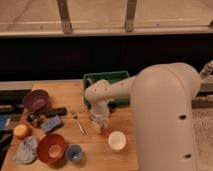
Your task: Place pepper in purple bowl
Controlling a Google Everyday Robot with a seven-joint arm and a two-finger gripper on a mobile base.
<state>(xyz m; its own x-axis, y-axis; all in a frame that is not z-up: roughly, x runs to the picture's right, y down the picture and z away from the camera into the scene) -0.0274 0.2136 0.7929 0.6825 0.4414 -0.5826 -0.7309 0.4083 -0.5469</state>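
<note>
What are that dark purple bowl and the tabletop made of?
The round dark purple bowl looks like plastic, evenly coloured with a dull sheen; ceramic is possible. The tabletop looks like wood, warm tan throughout. The pincer hangs over it, mid-table.

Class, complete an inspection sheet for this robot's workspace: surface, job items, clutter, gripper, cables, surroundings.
Surface: wooden table, crowded on its left half.
Job's things: purple bowl at back left, nothing seen in it; pepper not made out, possibly hidden by the gripper.
Clutter: green tray, white cup, red-orange bowl, blue cup, blue sponge, grey cloth.
Gripper: gripper low at the table, in front of the tray, near the white cup.
Cables: nothing seen.
Surroundings: dark wall behind, window frames above.
</note>
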